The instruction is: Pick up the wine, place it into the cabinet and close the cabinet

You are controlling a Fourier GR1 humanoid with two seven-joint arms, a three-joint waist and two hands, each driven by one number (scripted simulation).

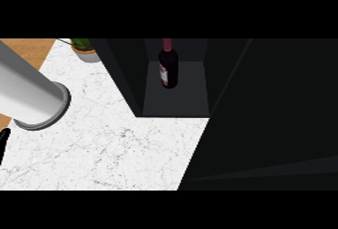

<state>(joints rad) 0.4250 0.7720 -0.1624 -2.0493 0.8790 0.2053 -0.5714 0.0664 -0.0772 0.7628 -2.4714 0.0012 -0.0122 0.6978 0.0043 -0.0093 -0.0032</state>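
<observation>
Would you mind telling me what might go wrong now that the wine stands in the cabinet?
The wine bottle stands upright on the shelf of the open cabinet; a hard door swing might jolt and topple it. A grey cylindrical object stands near the potted plant beside the cabinet, so a sweep toward the door could knock it.

- Grey cylindrical object (26, 85): comes in at the view's upper left and slants down and right, ending in a rimmed base.
- Black left hand (3, 144): only a thin sliver at the left edge, below the rimmed base; pose unreadable.
</observation>
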